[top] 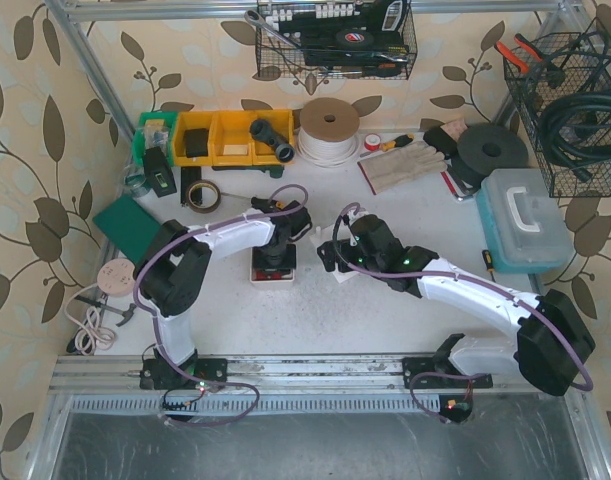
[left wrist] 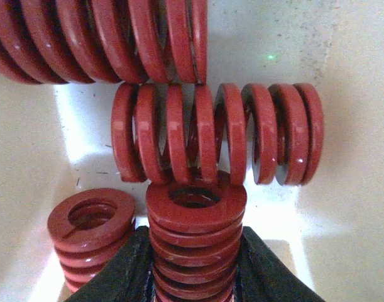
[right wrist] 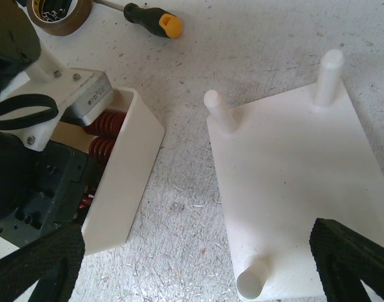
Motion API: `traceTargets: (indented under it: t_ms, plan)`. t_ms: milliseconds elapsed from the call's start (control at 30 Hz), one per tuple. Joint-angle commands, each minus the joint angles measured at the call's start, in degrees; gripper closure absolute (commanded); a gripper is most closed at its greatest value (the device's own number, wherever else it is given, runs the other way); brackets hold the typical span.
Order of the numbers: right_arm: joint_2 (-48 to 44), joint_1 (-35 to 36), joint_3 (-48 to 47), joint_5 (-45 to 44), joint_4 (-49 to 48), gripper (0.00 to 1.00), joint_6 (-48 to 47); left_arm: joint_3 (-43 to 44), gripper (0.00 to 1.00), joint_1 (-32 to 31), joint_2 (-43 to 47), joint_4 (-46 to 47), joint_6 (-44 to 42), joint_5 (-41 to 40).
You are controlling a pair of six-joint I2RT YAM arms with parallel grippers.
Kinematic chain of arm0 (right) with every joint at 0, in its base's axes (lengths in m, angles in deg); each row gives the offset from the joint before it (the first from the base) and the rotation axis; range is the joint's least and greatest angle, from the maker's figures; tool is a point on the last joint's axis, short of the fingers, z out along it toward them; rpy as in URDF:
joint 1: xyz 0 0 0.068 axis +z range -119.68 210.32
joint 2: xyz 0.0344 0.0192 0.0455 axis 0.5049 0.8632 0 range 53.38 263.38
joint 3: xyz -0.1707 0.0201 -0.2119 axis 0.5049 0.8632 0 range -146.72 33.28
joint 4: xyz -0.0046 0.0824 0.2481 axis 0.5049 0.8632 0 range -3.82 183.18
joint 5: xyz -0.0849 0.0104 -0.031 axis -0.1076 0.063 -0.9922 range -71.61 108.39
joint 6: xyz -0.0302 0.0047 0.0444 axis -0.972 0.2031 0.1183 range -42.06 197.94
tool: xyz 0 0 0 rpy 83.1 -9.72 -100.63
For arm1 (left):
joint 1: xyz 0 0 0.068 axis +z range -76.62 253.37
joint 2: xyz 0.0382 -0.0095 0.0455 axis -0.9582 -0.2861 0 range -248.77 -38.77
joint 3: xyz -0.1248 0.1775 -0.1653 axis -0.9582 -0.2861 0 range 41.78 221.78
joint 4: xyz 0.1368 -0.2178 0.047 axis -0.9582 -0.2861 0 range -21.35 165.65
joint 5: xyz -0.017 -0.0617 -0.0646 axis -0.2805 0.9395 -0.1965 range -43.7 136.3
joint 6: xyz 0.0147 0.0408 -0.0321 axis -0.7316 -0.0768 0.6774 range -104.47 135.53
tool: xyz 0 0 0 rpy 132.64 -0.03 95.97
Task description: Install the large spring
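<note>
My left gripper (left wrist: 195, 251) is down in the white tray (right wrist: 126, 170) and shut on an upright red spring (left wrist: 195, 207). Its black fingers (left wrist: 126, 270) press the coils on both sides. Another red spring (left wrist: 217, 132) lies on its side just beyond. A bigger red spring (left wrist: 104, 38) lies at the top edge and a smaller one (left wrist: 91, 226) stands to the left. My right gripper (right wrist: 198, 277) is wide open and empty above the white plate (right wrist: 292, 189). The plate carries three upright pegs (right wrist: 218, 110).
A screwdriver (right wrist: 151, 19) and a tape roll (right wrist: 56, 12) lie beyond the tray. In the top view, yellow bins (top: 225, 138), a cord spool (top: 329, 125) and gloves (top: 405, 165) line the back. A teal case (top: 523, 220) stands at the right.
</note>
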Motion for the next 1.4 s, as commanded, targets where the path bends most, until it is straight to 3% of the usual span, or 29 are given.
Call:
traceTargets:
  t_ms: [0,267,767,867,1067,1167,1367]
  plan:
    - [-0.22,-0.22,-1.82,0.55,0.0,0.04,-0.09,3.95,1.0,0.14,2.55,-3.06,0.63,-3.24]
    - [-0.46,-0.25,-3.11,2.14,0.33,0.05,-1.14,2.55,1.0,3.09,7.67,-2.58,7.08,0.58]
    - [-1.75,-0.72,-4.1,7.79,-7.6,0.05,3.86,-0.19,1.0,8.51,17.49,1.84,19.96,9.95]
    - [-2.86,-0.7,-2.02,8.73,-13.0,0.05,7.87,-3.72,1.0,8.94,21.25,6.52,27.1,12.56]
    - [-3.47,-0.45,8.32,5.2,-32.3,0.05,25.05,-16.78,1.0,8.91,32.5,24.65,47.07,14.94]
    - [-1.64,0.02,9.66,5.48,-37.28,0.05,28.3,-17.82,1.0,8.98,35.52,26.03,50.27,13.88]
    - [0.99,3.18,5.74,5.62,-36.01,0.09,26.04,-17.21,1.0,8.92,38.59,25.51,52.47,13.65]
